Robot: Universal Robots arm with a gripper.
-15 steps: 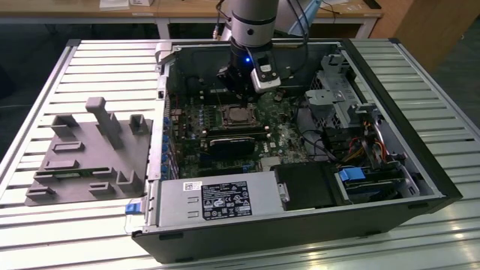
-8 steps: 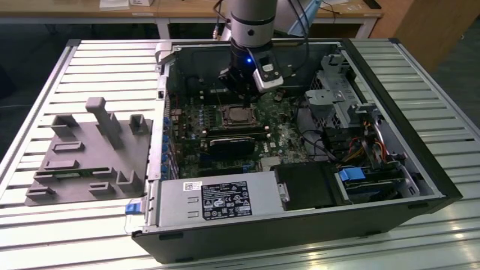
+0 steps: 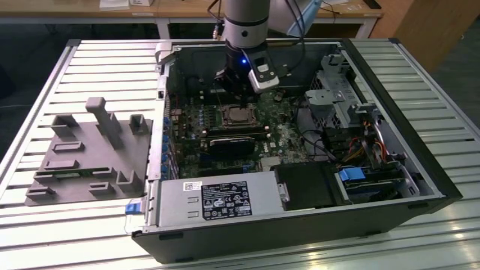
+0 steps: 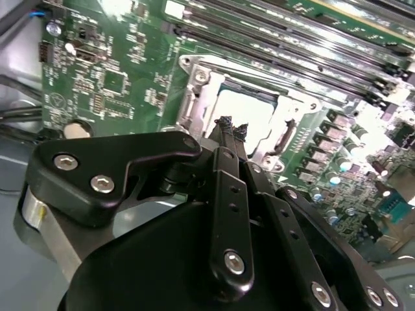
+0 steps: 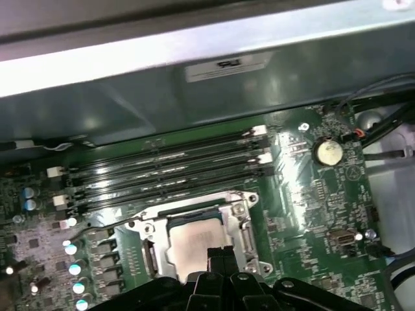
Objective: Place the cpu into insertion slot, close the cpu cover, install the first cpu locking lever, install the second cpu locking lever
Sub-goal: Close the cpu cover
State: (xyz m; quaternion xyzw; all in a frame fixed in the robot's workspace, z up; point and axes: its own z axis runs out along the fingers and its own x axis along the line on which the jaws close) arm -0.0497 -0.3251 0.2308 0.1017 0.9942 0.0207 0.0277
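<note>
Gripper [image 4: 231, 124] sits closed and empty from what I see, tips just above the cpu [image 4: 249, 116], which lies in the insertion slot [image 5: 188, 216] on the green motherboard [image 4: 117, 78] with the cpu cover [image 4: 194, 97] flat around it.

Hidden behind the gripper [image 5: 220, 254] in both wrist views: near edge of the cpu [image 5: 194, 243] and cpu cover [image 5: 242, 219]. Cut off by the exterior view's top edge: the arm [image 3: 246, 22]. Too small to tell there: that cover's seating
</note>
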